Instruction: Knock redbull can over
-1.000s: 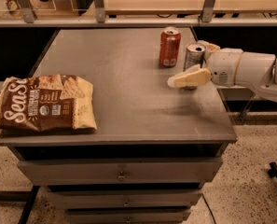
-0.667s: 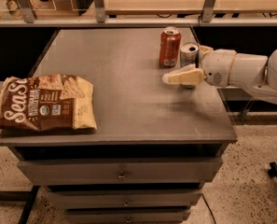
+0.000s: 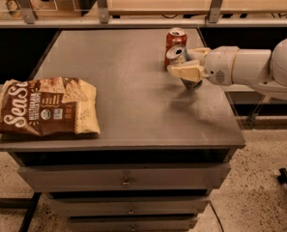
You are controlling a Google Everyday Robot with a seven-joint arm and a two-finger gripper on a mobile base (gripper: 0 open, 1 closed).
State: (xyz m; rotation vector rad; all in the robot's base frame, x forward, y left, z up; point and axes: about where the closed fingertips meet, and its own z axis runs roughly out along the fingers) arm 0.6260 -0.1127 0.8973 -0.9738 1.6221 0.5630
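The redbull can (image 3: 178, 55), slim and silver-blue, leans with its silver top tipped to the left, near the right side of the grey table top (image 3: 128, 95). Its base (image 3: 191, 83) still touches the table. My gripper (image 3: 181, 62) comes in from the right on a white arm (image 3: 244, 69). Its cream fingers (image 3: 185, 72) stand apart, one in front of the can and one behind it, so the can sits between them. The gripper is closing and low over the table.
A shorter orange-red soda can (image 3: 176, 36) stands upright just behind the redbull can. A brown SeaSalt chip bag (image 3: 46, 106) lies at the table's front left. Drawers (image 3: 126, 178) are below the top. A shelf rail (image 3: 133, 21) runs behind.
My gripper has moved left onto the redbull can. The can, upright before, now leans to the left between the fingers. The soda can and the chip bag have not moved.
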